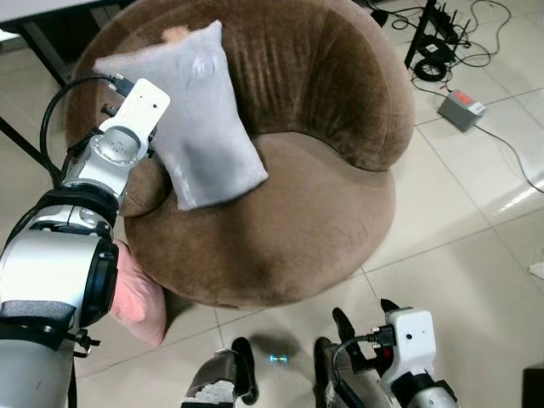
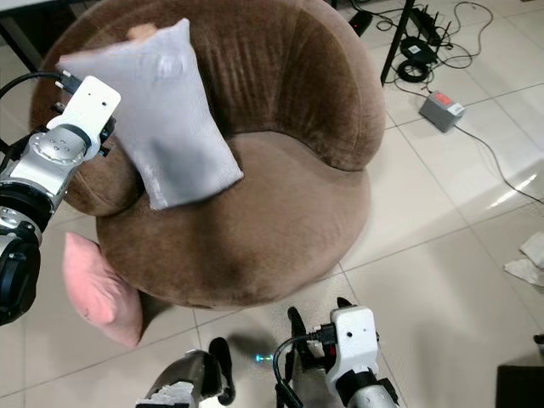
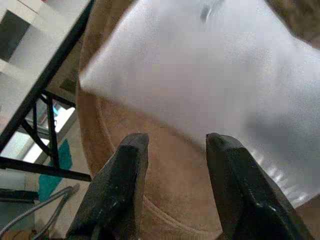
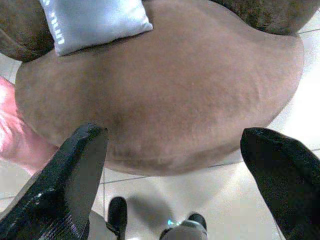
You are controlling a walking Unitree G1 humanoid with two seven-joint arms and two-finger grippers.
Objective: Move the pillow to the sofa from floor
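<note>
While leaning on sofa (image 1: 323,212), grey pillow (image 1: 200,127), just beyond parted left end effector (image 3: 172,145)

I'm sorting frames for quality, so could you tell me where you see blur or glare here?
Left wrist view: the grey pillow is smeared and washed out, while the black fingers stay fairly sharp. Left eye view: sharp, with window glare on the floor tiles. Right wrist view: the near fingers look soft.

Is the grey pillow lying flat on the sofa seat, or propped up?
Propped up: the grey pillow leans tilted against the brown sofa backrest, its lower corner on the seat. The open left gripper is just to the left of it, not gripping.
</note>
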